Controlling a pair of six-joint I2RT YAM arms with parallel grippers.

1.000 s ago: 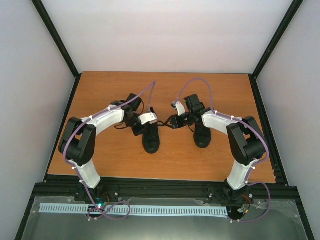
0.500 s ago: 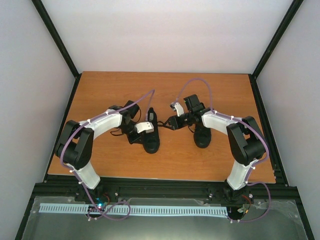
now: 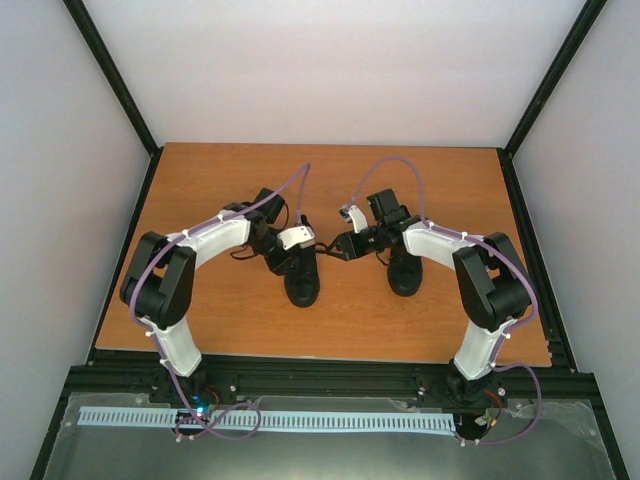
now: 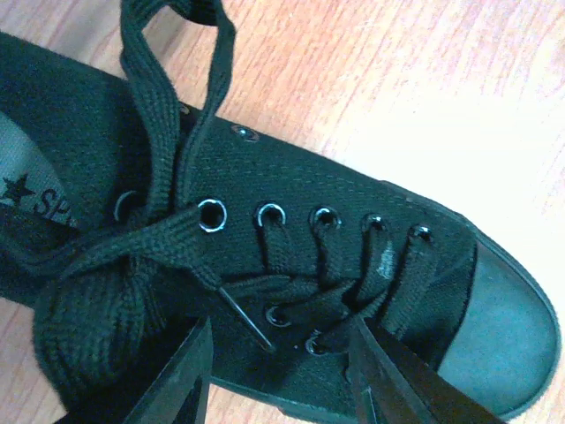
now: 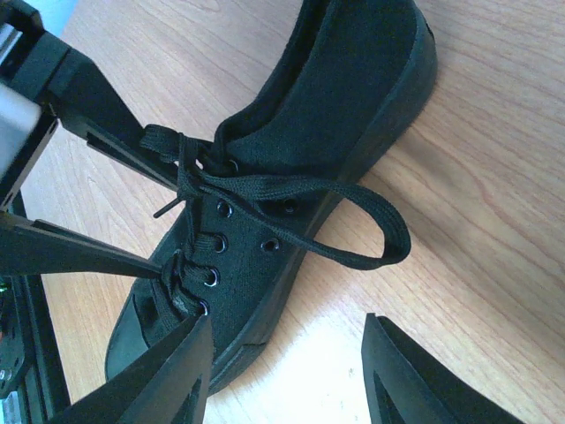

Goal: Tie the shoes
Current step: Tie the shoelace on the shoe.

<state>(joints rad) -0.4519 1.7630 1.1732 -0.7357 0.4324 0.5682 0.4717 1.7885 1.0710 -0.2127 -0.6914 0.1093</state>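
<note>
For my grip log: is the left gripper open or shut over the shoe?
Open. The left gripper has its fingers wide apart, and the laced front of the shoe shows between them.

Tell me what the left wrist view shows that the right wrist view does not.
Only the left wrist view: the star print inside the shoe. Only the right wrist view: the heel and the whole lace loop sticking out above the table. Both: the same black shoe, its metal eyelets, the wooden table.

Black canvas shoes [image 3: 302, 290], upright, side by side
</note>
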